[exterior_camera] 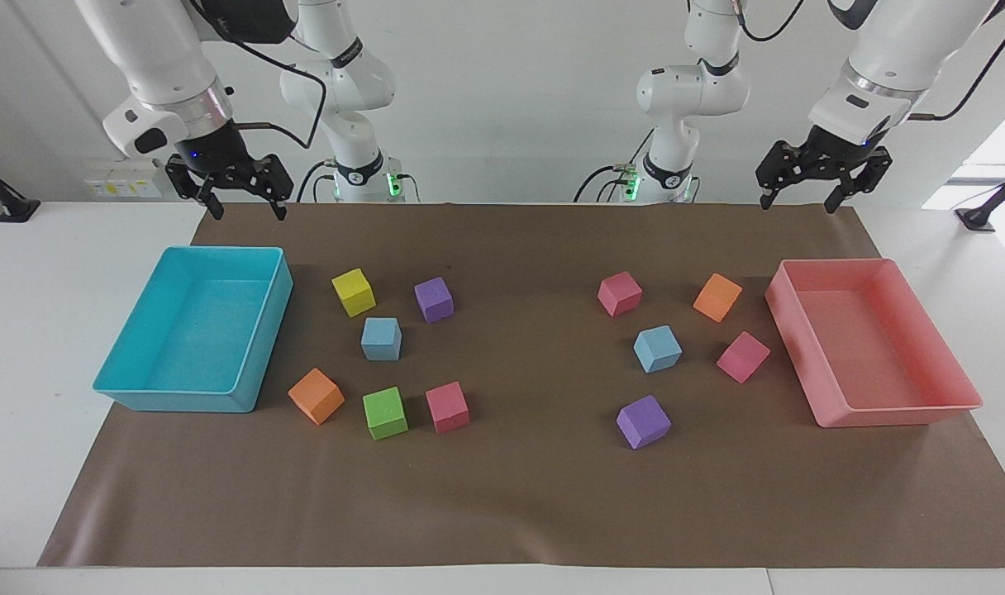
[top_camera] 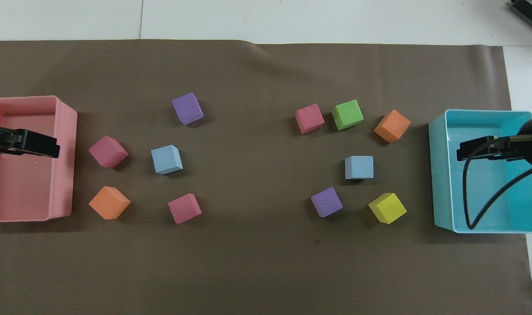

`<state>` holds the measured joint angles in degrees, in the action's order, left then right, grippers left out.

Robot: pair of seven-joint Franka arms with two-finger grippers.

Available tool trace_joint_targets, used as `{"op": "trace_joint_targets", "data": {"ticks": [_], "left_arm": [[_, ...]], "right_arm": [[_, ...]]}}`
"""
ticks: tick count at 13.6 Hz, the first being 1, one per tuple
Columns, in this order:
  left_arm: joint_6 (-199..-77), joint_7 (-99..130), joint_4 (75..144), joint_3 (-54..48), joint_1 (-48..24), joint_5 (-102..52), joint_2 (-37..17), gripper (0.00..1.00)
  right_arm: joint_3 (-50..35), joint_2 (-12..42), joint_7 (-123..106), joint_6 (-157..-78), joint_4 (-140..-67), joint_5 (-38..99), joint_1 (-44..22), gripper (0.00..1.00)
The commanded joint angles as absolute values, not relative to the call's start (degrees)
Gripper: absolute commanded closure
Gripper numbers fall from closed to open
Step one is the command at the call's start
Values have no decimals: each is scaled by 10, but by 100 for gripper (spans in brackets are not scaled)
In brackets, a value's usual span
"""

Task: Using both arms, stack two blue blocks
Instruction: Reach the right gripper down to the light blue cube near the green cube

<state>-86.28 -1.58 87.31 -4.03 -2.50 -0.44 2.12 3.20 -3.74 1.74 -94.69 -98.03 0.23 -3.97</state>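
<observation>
Two light blue blocks lie apart on the brown mat. One blue block [exterior_camera: 381, 339] [top_camera: 358, 167] sits among the cubes beside the turquoise tray. The other blue block [exterior_camera: 657, 348] [top_camera: 166, 159] sits among the cubes beside the pink tray. My right gripper [exterior_camera: 249, 208] [top_camera: 466, 153] hangs open and holds nothing, high over the turquoise tray. Over the pink tray, my left gripper [exterior_camera: 800, 201] [top_camera: 51, 148] is also open and holds nothing. Neither gripper is close to a block.
A turquoise tray [exterior_camera: 259, 330] stands at the right arm's end and a pink tray [exterior_camera: 788, 330] at the left arm's end. Yellow, purple, orange, green and pink cubes surround the blue blocks. A purple cube [exterior_camera: 643, 421] lies farther from the robots.
</observation>
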Motion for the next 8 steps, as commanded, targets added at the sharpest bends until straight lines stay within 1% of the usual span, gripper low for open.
{"op": "trace_joint_targets", "data": {"ticks": [1,5,7,8], "left_arm": [[-889,-14,879,-42,-25,-3,25,0],[-889,-12,879,-41,-20,-3,25,0],[-889,-12,879,-42,-21,-3,25,0],[-889,-13,879,-42,-24,-3,25,0]], "right_arm": [[29,-18,43,-1002,-1019,1,-63,0],[29,39,109,-1061,-1033,1,-105,0],[29,59,139,-1152,-1068,14,-134,0],[30,61,150,-1175,-1073,21,-141,0]]}}
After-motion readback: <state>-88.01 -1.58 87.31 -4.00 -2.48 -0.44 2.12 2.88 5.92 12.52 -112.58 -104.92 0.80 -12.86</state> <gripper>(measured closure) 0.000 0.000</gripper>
